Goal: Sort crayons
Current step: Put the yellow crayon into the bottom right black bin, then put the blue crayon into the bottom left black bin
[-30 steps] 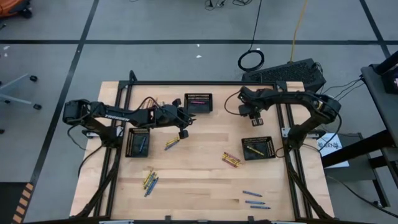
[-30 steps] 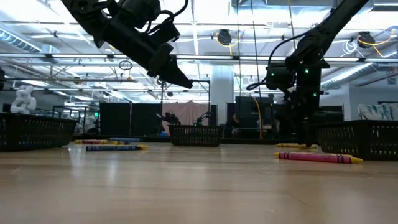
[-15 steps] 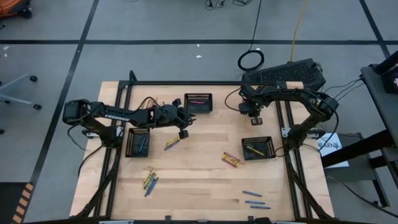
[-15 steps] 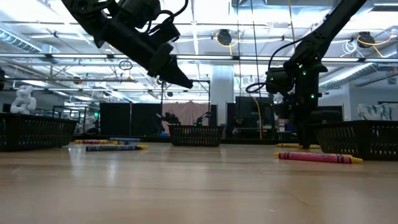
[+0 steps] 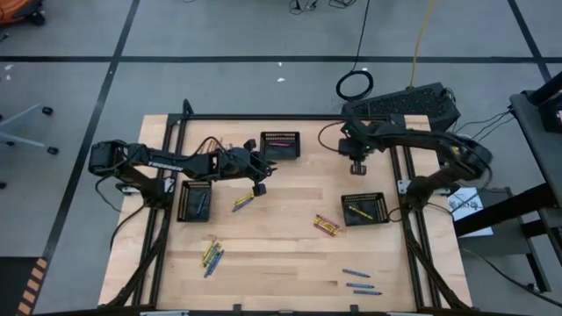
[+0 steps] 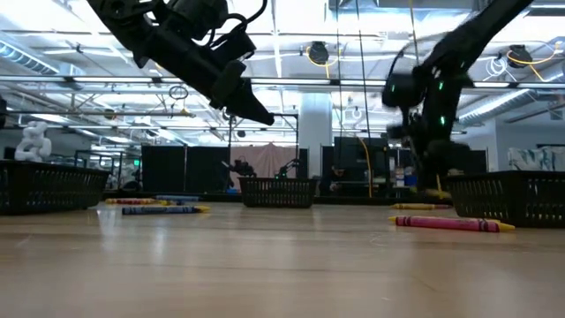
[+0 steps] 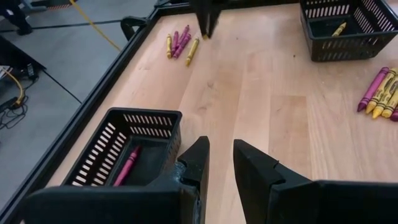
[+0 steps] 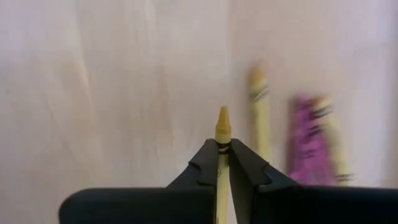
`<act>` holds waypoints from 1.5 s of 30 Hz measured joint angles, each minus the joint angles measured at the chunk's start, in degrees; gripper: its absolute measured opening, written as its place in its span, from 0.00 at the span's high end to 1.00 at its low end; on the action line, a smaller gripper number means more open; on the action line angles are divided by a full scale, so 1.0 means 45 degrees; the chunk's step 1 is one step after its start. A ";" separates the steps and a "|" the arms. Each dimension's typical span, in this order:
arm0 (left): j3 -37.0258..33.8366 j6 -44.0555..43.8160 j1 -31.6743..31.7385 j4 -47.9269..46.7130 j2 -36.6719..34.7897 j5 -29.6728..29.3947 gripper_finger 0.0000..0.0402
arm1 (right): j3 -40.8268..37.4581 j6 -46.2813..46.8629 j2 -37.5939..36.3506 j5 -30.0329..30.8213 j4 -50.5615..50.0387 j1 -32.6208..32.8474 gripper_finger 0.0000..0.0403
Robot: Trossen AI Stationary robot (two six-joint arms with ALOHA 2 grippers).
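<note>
My right gripper point(image 8: 222, 152) is shut on a yellow crayon point(image 8: 222, 124) over the far right of the table point(image 5: 290, 254), also seen as my right gripper point(image 5: 357, 168) from above. Below it a yellow crayon point(image 8: 259, 106) and pink crayons point(image 8: 308, 146) lie flat on the wood. My left gripper point(image 7: 221, 163) hovers open and empty beside the far basket point(image 7: 127, 149), which holds a pink crayon point(image 7: 126, 168). Other crayons lie in small groups point(image 5: 243, 203), point(image 5: 211, 254), point(image 5: 327, 226), and blue ones point(image 5: 360, 279). My right gripper pinches the yellow crayon between its two fingers, just behind the pointed tip point(image 8: 222, 134). The crayon lies along the fingers, and its tip sticks out past their ends. The fingers point steeply down, and the crayon is lifted clear of the table.
Three black mesh baskets stand on the table: one at the left point(image 5: 196, 200) with a blue crayon, one at the far middle point(image 5: 280, 146), one at the right point(image 5: 364, 208) with a yellow crayon. A black frame point(image 5: 263, 118) runs round the table's far edge and sides.
My right gripper has risen a little off the table at the far right and rolled about its own line. My left arm has kept still.
</note>
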 joint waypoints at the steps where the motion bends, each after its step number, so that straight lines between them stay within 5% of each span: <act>1: 0.0000 0.0000 0.0000 -0.0008 0.0000 0.0005 0.83 | 0.0001 0.0298 -0.0469 -0.0010 -0.0067 0.0182 1.00; 6: 0.0000 -0.0005 0.0005 -0.0052 0.0000 0.0005 0.83 | -0.0001 0.2388 -0.3019 -0.0169 -0.0591 0.1507 1.00; 17: 0.0000 -0.0010 0.0005 -0.0047 0.0000 0.0005 0.83 | -0.0001 0.9159 -0.6607 -0.3166 -0.2565 0.5895 1.00; 25: 0.0000 -0.0010 0.0005 -0.0043 0.0000 0.0005 0.83 | -0.0615 1.1084 -0.5841 -0.3094 -0.3511 0.8303 1.00; 36: 0.0000 -0.0010 0.0005 -0.0047 0.0000 0.0000 0.83 | -0.2519 1.1771 -0.3973 -0.2764 -0.2215 0.9374 0.99; 45: 0.0000 -0.0010 0.0001 -0.0042 0.0000 0.0005 0.83 | -0.2551 1.1476 -0.3356 -0.1234 -0.2132 0.9374 0.80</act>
